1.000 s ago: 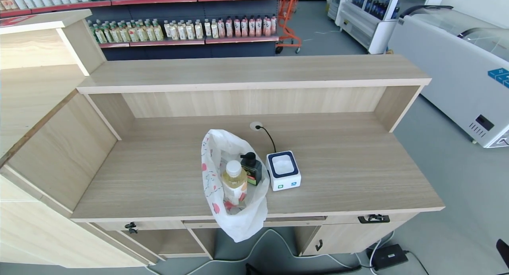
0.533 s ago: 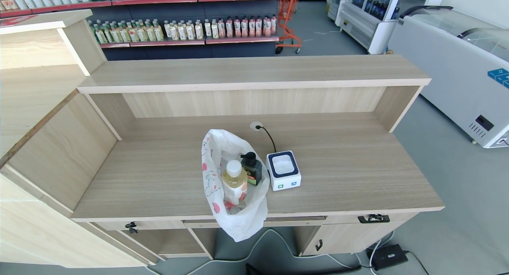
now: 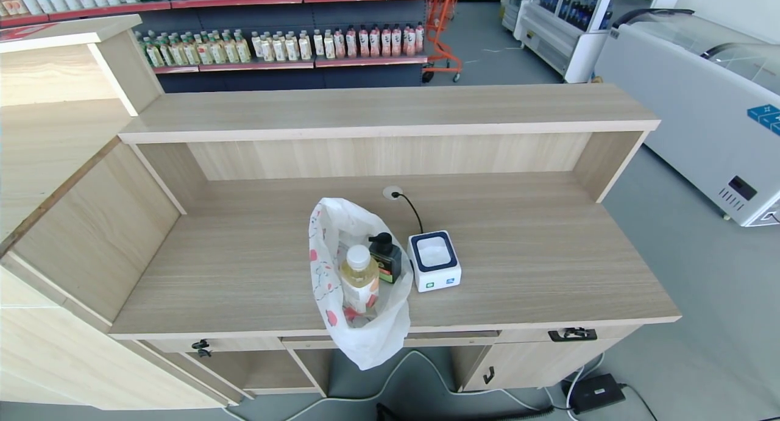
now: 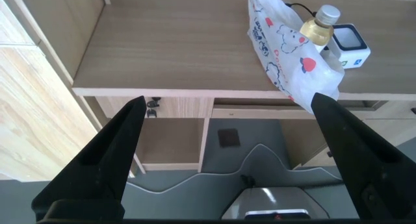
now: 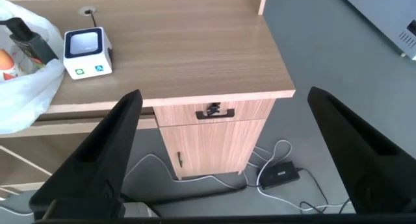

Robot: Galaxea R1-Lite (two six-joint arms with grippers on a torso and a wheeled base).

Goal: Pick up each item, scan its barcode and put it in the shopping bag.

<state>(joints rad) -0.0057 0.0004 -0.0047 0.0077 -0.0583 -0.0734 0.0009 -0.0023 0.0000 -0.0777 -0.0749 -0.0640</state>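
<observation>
Wood-grain bench [image 3: 536, 256] fills the middle, and at its front edge sits the white bag [image 3: 320, 268] with red prints, mouth open upward, its lower end drooping over the edge. Inside it stands a bottle [image 3: 358, 278] of yellow drink with a white cap, upright. Just behind that, on the scanner side, a dark pump bottle [image 3: 387, 259] is upright too, up against the bag's rim. Just beside the bag, on the robot's right, is the scanner [image 3: 434, 259]: a white box with a navy frame round its window, facing up. A black cable [image 3: 411, 211] runs from behind it to a round hole farther back in the bench. Left claw [image 4: 227, 100] hangs out in front of the bench, off to the bag's left, fingers spread wide with nothing between them. Right claw [image 5: 224, 93] hangs off the front as well, over on the right beyond the scanner, fingers wide apart and empty. Under the bench top on that side, a dark handle [image 5: 211, 110] sits on the drawer front
</observation>
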